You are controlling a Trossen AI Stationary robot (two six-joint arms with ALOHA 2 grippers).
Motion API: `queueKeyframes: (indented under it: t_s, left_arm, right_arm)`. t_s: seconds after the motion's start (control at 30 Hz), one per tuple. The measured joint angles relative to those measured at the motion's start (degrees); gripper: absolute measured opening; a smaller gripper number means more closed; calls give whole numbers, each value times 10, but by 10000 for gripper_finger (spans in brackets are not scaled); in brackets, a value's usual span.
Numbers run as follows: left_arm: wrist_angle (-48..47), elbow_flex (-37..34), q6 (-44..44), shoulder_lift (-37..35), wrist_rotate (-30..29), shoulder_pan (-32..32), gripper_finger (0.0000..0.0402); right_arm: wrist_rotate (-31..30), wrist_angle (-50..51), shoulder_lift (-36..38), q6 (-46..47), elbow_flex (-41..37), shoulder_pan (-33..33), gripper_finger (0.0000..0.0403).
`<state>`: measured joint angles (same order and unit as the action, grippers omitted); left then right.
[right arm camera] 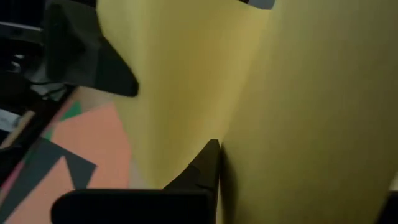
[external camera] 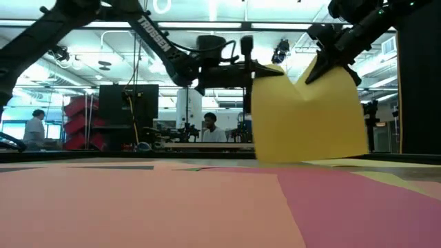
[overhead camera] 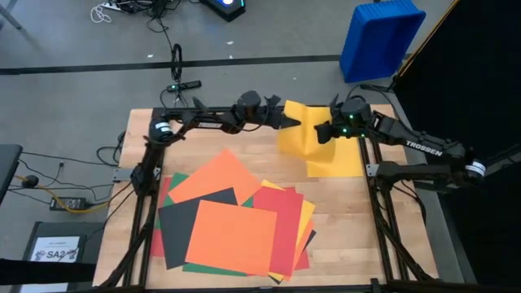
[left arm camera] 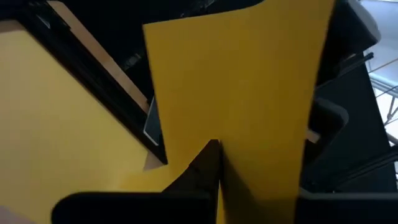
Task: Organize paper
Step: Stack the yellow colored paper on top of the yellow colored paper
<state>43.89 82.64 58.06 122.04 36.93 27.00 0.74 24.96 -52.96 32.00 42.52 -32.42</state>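
Held sheet: a yellow sheet of paper (overhead camera: 299,134) hangs lifted above the far part of the wooden surface (overhead camera: 358,236), bent into a fold between the two arms.
Left gripper (overhead camera: 291,122): reaches in from the left; its fingers are pressed together, pinching the left upper edge of the yellow sheet.
Right gripper (overhead camera: 323,130): reaches in from the right; its fingers are pressed together, pinching the same sheet's right upper edge.
Second yellow sheet (overhead camera: 342,161): lies flat on the surface just under and to the right of the held one.
Pile of paper (overhead camera: 232,220): orange, red, dark grey, green and yellow sheets overlap loosely on the near middle of the surface, well apart from the grippers.
Blue bin (overhead camera: 378,37): stands on the floor beyond the surface's far right corner.
Small white sheet marked "SA2" (overhead camera: 55,248): lies left of the surface.
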Motion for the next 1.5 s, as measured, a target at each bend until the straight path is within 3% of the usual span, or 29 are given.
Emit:
queueKeyframes:
  t_s: [0.57,0.97,1.27,1.5]
  left_arm:
    - [-57,20,-23,11,-43,24,0]
    - [-62,20,-36,11,-26,33,0]
    - [-67,20,-38,11,-2,33,0]
    - [-67,20,-40,11,16,34,0]
  right_arm:
    - [-101,160,104,-17,0,-41,0]
    - [-160,177,104,-39,0,-69,0]
    - [-177,223,85,-109,0,-87,0]
    - [-245,253,51,-96,0,-87,0]
